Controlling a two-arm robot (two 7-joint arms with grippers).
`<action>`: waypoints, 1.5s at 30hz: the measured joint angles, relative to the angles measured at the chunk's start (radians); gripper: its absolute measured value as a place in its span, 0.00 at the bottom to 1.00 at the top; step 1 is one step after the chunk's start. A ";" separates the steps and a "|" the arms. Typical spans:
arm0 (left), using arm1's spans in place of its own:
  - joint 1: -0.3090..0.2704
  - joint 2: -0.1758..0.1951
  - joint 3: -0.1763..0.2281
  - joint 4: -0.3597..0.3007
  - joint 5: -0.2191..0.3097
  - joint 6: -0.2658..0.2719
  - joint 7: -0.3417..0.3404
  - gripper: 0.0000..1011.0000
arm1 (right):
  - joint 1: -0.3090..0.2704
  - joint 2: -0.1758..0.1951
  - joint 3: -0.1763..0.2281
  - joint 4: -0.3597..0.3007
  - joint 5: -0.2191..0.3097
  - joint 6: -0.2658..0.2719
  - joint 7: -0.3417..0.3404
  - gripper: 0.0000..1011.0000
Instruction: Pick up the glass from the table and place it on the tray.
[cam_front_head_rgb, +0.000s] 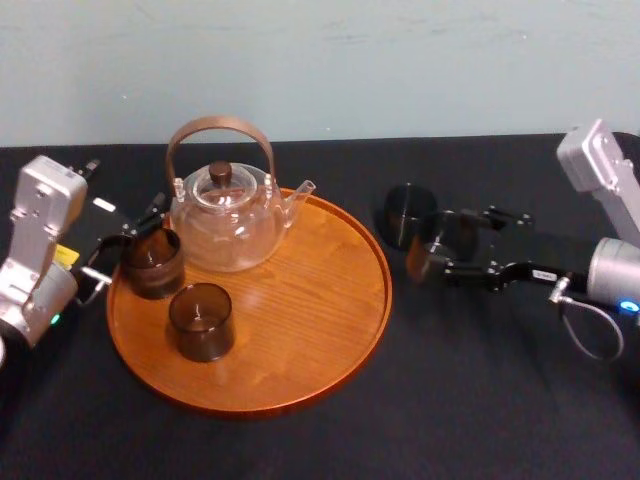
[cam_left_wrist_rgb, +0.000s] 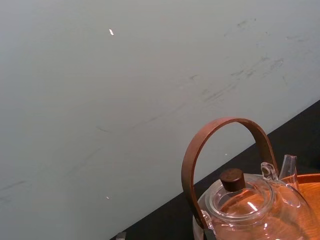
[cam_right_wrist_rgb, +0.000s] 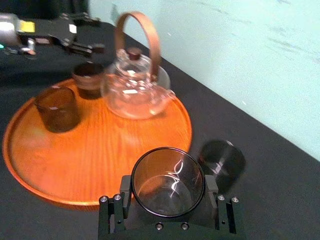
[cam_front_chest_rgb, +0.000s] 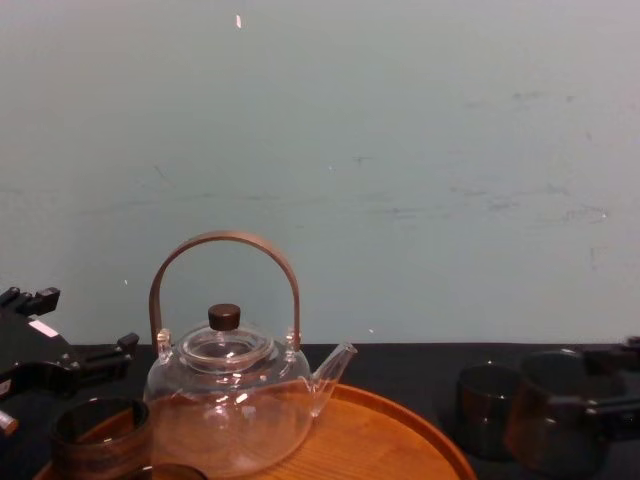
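Four dark glasses are on record. Two stand on the tray (cam_front_head_rgb: 330, 370): the rim glass (cam_front_head_rgb: 152, 262) at its left edge and the front glass (cam_front_head_rgb: 201, 320) nearer the robot. The clear teapot (cam_front_head_rgb: 225, 225) stands on the tray behind them. A spare glass (cam_front_head_rgb: 408, 215) stands on the black counter (cam_front_head_rgb: 480, 400), to the right of the tray and off its rim.

The fourth, the held glass (cam_right_wrist_rgb: 167, 182), sits upright between the fingers of the right gripper (cam_front_head_rgb: 448, 245). These are closed against its sides, as the right wrist view shows. It is just beside the spare glass, on the robot's side of it, and still outside the tray's right rim. Its base has left the counter.

The left gripper (cam_front_head_rgb: 130, 235) is at the tray's left edge by the rim glass. Its fingers are spread wide and carry nothing. In the chest view they stand above that glass's rim.

Assessment: the grasp appears complete, but the placement is not done. What remains is to carry the glass leftward over the raised rim, set it on bare wood and release it. The open right half of the tray offers room well apart from the teapot's spout. The spare glass stands close enough to be knocked on departure.
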 joint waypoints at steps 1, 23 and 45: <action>0.000 0.000 0.000 0.000 0.000 0.000 0.000 0.99 | 0.012 -0.005 -0.011 0.001 -0.002 -0.004 0.009 0.87; 0.000 0.000 0.000 0.000 0.000 0.000 0.000 0.99 | 0.155 -0.114 -0.188 0.062 -0.036 -0.058 0.096 0.87; 0.000 0.000 0.000 0.000 0.000 0.000 0.000 0.99 | 0.175 -0.170 -0.293 0.137 -0.077 -0.085 0.122 0.87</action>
